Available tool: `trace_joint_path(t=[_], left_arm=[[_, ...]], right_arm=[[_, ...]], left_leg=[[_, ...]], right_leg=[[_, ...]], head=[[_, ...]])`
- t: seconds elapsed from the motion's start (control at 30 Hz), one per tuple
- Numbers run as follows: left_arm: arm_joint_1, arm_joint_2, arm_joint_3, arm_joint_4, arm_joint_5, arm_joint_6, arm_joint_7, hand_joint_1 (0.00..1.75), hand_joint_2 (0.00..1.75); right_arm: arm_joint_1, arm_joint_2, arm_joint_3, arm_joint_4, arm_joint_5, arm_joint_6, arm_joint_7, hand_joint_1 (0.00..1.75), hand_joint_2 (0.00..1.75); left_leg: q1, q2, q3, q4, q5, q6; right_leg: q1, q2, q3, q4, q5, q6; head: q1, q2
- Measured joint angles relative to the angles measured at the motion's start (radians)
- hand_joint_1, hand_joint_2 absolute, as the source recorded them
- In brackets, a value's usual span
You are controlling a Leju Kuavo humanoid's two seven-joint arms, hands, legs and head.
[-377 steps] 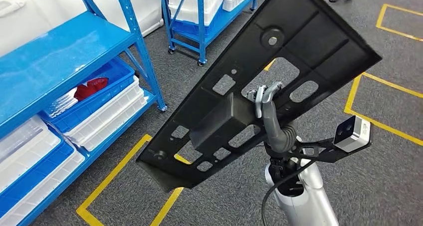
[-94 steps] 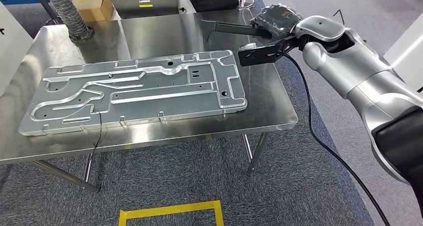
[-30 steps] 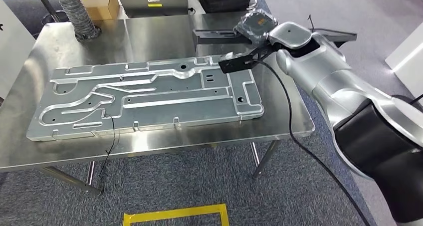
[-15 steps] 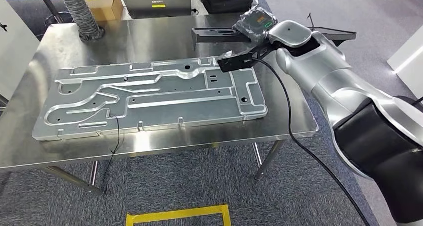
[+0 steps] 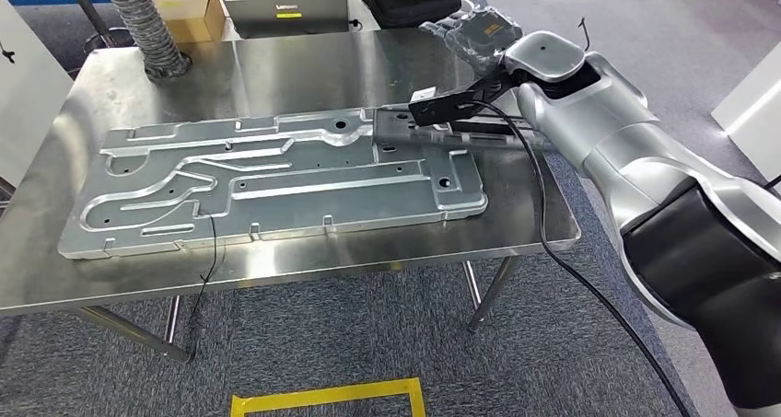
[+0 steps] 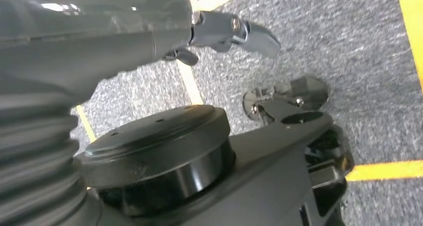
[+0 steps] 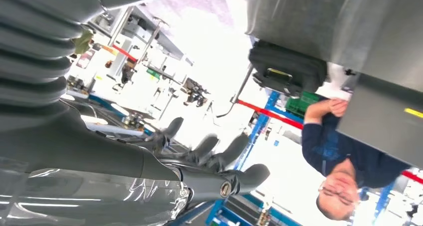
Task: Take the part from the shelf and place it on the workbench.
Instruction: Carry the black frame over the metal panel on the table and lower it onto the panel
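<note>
**Black part falling onto the table, right robot hand empty**

The right robot hand (image 5: 472, 35) has its fingers spread and holds nothing. The black part (image 5: 396, 132) is falling just below its wrist, overlapping the silver plate (image 5: 276, 187) on the table (image 5: 304, 63). The part looks stiff, flat, long and probably light. Its cutouts likely give the best hold, near the middle so it doesn't tip.

The bench (image 5: 304, 63) is brushed silver steel, and the large plate (image 5: 276, 182) on it is paler matt silver. The part (image 5: 460, 133) is dark grey. The floor (image 5: 368, 343) is speckled grey carpet with yellow tape lines (image 5: 327, 396). A brown cardboard box (image 5: 189, 12) (white label) and a black bag (image 5: 405, 1) stand behind.
</note>
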Motion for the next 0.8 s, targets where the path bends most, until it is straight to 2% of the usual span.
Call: trace_joint_path(t=[0.07,0.13,0.17,0.23,0.27,0.3,0.33,0.4,0.43,0.47,0.53,0.6,0.67,0.7,0.73,0.77,0.8], left_arm=[[0.002,0.0,0.0,0.0,0.004,-0.002,0.001,0.0,1.75],[0.002,0.0,0.0,0.0,0.007,-0.004,0.001,0.0,1.75],[0.002,0.0,0.0,0.0,0.008,-0.004,0.001,0.0,1.75],[0.004,0.0,0.0,0.0,0.009,-0.005,0.001,0.0,1.75],[0.006,0.0,0.0,0.0,0.009,-0.005,0.001,0.0,1.75],[0.007,0.0,0.0,0.0,0.009,-0.005,0.001,0.0,1.75],[0.008,0.0,0.0,0.0,0.009,-0.005,0.0,0.0,1.75],[0.008,0.0,0.0,0.0,0.009,-0.005,-0.001,0.0,1.75],[0.007,0.0,0.0,0.0,0.009,-0.005,-0.001,0.0,1.75],[0.007,0.0,0.0,0.0,0.009,-0.005,-0.002,0.0,1.75],[0.007,0.0,0.0,0.0,0.009,-0.005,-0.002,0.0,1.75],[0.007,0.0,0.0,0.0,0.009,-0.005,-0.003,0.0,0.87],[0.007,0.0,0.001,0.0,0.01,-0.006,-0.007,0.0,0.0],[0.007,0.001,0.001,0.0,0.012,-0.006,-0.008,0.0,0.0],[0.007,0.001,0.001,0.0,0.014,-0.006,-0.01,0.0,0.0],[0.007,0.001,0.001,0.0,0.015,-0.006,-0.01,0.0,0.0],[0.007,0.001,0.001,0.0,0.017,-0.006,-0.01,0.0,0.0]], right_arm=[[-0.001,0.0,-0.001,0.0,0.0,0.002,0.0,0.0,0.0],[-0.003,-0.001,-0.005,0.0,0.001,0.004,-0.001,0.0,0.0],[-0.004,-0.001,-0.007,0.0,0.001,0.006,-0.001,0.0,0.0],[-0.003,-0.002,-0.009,0.0,0.001,0.01,-0.002,0.0,0.0],[-0.002,-0.002,-0.01,0.0,0.001,0.011,-0.004,0.0,0.0],[-0.001,-0.003,-0.01,0.0,0.001,0.012,-0.005,0.0,0.0],[-0.002,-0.003,-0.012,0.0,0.0,0.012,-0.007,0.0,0.0],[-0.008,-0.004,-0.016,-0.001,0.0,0.012,-0.008,0.0,0.0],[-0.011,-0.004,-0.017,-0.001,0.0,0.012,-0.009,0.0,0.0],[-0.013,-0.004,-0.018,-0.001,0.0,0.012,-0.009,0.0,0.0],[-0.014,-0.004,-0.019,-0.001,0.0,0.012,-0.009,0.0,0.0],[-0.018,-0.004,-0.019,-0.002,-0.001,0.014,-0.01,0.0,0.0],[-0.023,-0.004,-0.023,-0.003,-0.004,0.02,-0.013,0.0,0.0],[-0.024,-0.003,-0.025,-0.003,-0.005,0.024,-0.015,0.0,0.0],[-0.025,-0.003,-0.026,-0.003,-0.006,0.027,-0.017,0.0,0.0],[-0.025,-0.003,-0.027,-0.003,-0.007,0.029,-0.019,0.0,0.0],[-0.025,-0.002,-0.026,-0.003,-0.007,0.031,-0.021,0.0,0.0]], left_leg=[[0.0,0.0,0.0,-0.005,0.004,0.011],[0.003,0.0,0.0,-0.012,0.012,0.023],[0.004,0.001,0.0,-0.015,0.015,0.028],[0.003,0.001,-0.002,-0.015,0.017,0.031],[0.003,0.001,-0.003,-0.015,0.017,0.032],[0.003,0.001,-0.003,-0.014,0.017,0.032],[0.003,0.0,-0.004,-0.012,0.017,0.031],[0.002,0.0,-0.003,-0.009,0.016,0.029],[0.002,0.0,-0.003,-0.008,0.015,0.028],[0.002,0.0,-0.003,-0.007,0.014,0.027],[0.002,0.0,-0.003,-0.007,0.014,0.027],[0.0,0.0,-0.006,-0.007,0.015,0.02],[-0.002,0.001,-0.02,0.018,-0.004,0.002],[0.0,0.001,-0.037,0.056,-0.028,-0.007],[0.001,0.002,-0.063,0.117,-0.062,-0.013],[0.002,0.001,-0.093,0.186,-0.094,-0.017],[0.004,0.001,-0.118,0.244,-0.113,-0.02]], right_leg=[[-0.001,0.0,-0.004,0.001,0.001,0.011],[-0.004,0.0,-0.019,0.037,-0.028,0.022],[-0.006,0.0,-0.038,0.085,-0.058,0.026],[-0.007,0.0,-0.094,0.218,-0.123,0.033],[-0.008,0.0,-0.115,0.267,-0.138,0.035],[-0.009,0.0,-0.121,0.284,-0.136,0.036],[-0.009,0.0,-0.107,0.259,-0.115,0.035],[-0.009,0.0,-0.044,0.138,-0.052,0.028],[-0.009,0.0,-0.018,0.088,-0.029,0.025],[-0.009,0.0,-0.004,0.06,-0.018,0.023],[-0.009,0.0,0.001,0.051,-0.015,0.022],[-0.003,-0.001,0.011,0.024,-0.017,0.016],[-0.004,-0.002,0.022,-0.007,-0.015,-0.001],[-0.006,-0.003,0.022,-0.011,-0.012,-0.008],[-0.009,-0.004,0.024,-0.015,-0.009,-0.013],[-0.009,-0.004,0.023,-0.014,-0.009,-0.015],[-0.009,-0.004,0.023,-0.014,-0.009,-0.015]], head=[[0.0,0.0],[0.0,0.0],[0.0,0.0],[0.0,0.0],[0.0,0.0],[0.0,0.0],[0.0,0.0],[0.0,0.0],[0.0,0.0],[0.0,0.0],[0.0,0.0],[0.0,0.0],[0.0,0.0],[0.0,0.0],[0.0,0.0],[0.0,0.0],[0.0,0.0]])
